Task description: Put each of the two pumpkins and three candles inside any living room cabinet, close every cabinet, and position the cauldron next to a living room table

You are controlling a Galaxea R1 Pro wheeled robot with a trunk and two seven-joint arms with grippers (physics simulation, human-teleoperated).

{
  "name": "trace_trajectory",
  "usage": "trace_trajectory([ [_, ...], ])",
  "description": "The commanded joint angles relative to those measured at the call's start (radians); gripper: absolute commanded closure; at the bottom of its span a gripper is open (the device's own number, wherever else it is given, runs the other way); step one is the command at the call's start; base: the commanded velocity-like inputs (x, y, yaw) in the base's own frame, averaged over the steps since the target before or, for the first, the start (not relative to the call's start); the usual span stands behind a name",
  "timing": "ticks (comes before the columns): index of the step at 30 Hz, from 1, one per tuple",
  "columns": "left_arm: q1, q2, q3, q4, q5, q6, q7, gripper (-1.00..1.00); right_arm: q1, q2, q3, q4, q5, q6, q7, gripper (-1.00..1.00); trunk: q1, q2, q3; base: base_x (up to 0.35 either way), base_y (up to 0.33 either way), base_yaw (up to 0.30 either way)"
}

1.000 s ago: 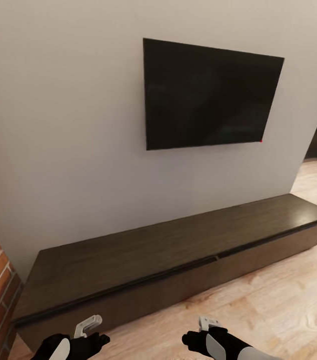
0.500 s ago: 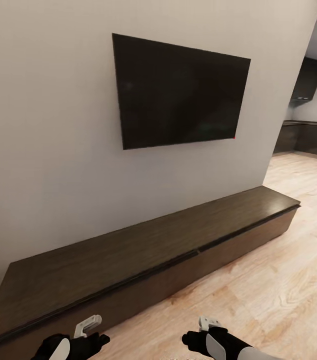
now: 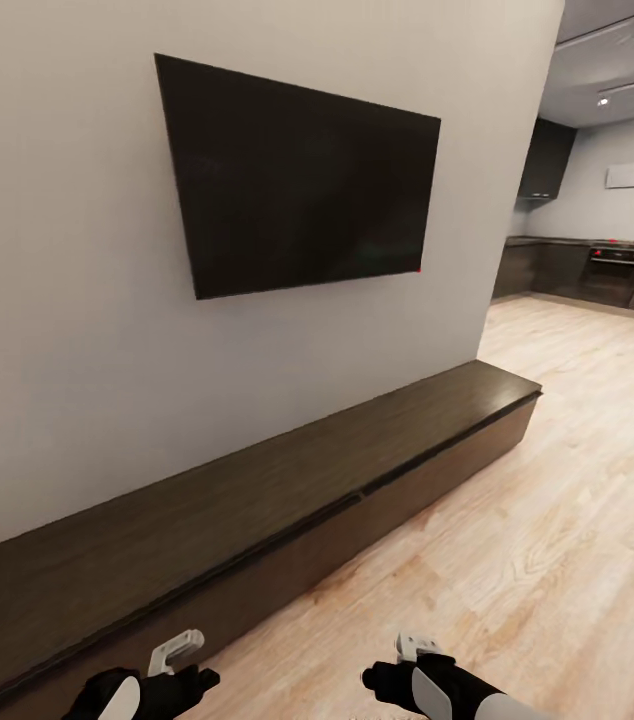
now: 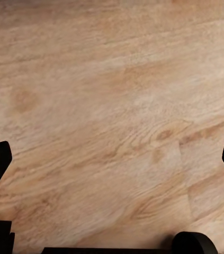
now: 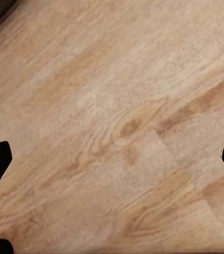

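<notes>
The cabinet [image 3: 257, 495], a long low dark-brown console, runs along the off-white wall under the black TV [image 3: 297, 185], and its fronts look closed. The pumpkins, candles, cauldron and table are out of view. My left gripper [image 3: 162, 680] and right gripper [image 3: 412, 675] hang low at the near edge of the head view, over the plank floor just in front of the cabinet. In the wrist views, the left gripper [image 4: 112, 159] and right gripper [image 5: 112, 159] each have their dark fingertips far apart with bare floor between them. Both are open and hold nothing.
Light wood-plank floor [image 3: 557, 520] stretches to the right past the cabinet's end. Beyond it is a kitchen with dark units [image 3: 607, 275] and an oven. The wall corner [image 3: 522, 250] stands at the cabinet's right end.
The camera has turned right: the TV and cabinet slid left in the picture, the brick fireplace left the view, and the kitchen came into sight. Both arms hold the same pose.
</notes>
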Motion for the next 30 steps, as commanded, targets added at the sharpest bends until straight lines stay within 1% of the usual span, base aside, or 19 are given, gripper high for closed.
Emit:
trace_trajectory([
  [1, 0.0, 0.001, -0.003, -0.002, 0.009, 0.002, 0.006, -1.0, -0.001, 0.0, 0.005, 0.0, -0.004, 0.003, 0.001, -1.0, 0.0, 0.0, -0.001, 0.0, 0.0, -0.264],
  [30, 0.0, 0.001, -0.003, -0.002, 0.009, 0.002, 0.006, -1.0, -0.001, 0.0, 0.005, 0.0, -0.005, 0.005, 0.003, -1.0, 0.0, 0.0, -0.014, 0.0, 0.0, -0.268],
])
